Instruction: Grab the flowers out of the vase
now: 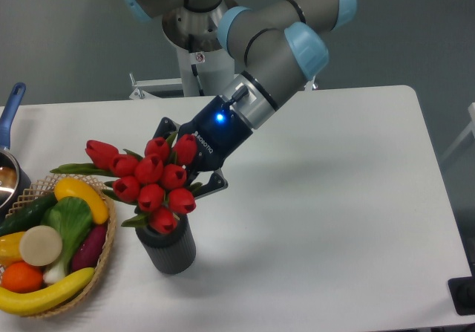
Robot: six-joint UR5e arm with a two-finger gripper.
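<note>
The flowers (148,180), a bunch of red tulip buds with green leaves, lean out to the left above the vase (168,249), a small dark grey ribbed pot near the table's front. Their lowest bud still sits at the vase's rim. My gripper (180,170) comes in from the upper right, low and slanted, and is shut on the flowers from behind. Most of its fingers are hidden by the buds; one dark fingertip (211,187) shows at the right of the bunch.
A wicker basket (104,261) of fruit and vegetables stands just left of the vase, under the leaning leaves. A saucepan with a blue handle (10,116) sits at the far left edge. The robot base (200,42) rises behind the table.
</note>
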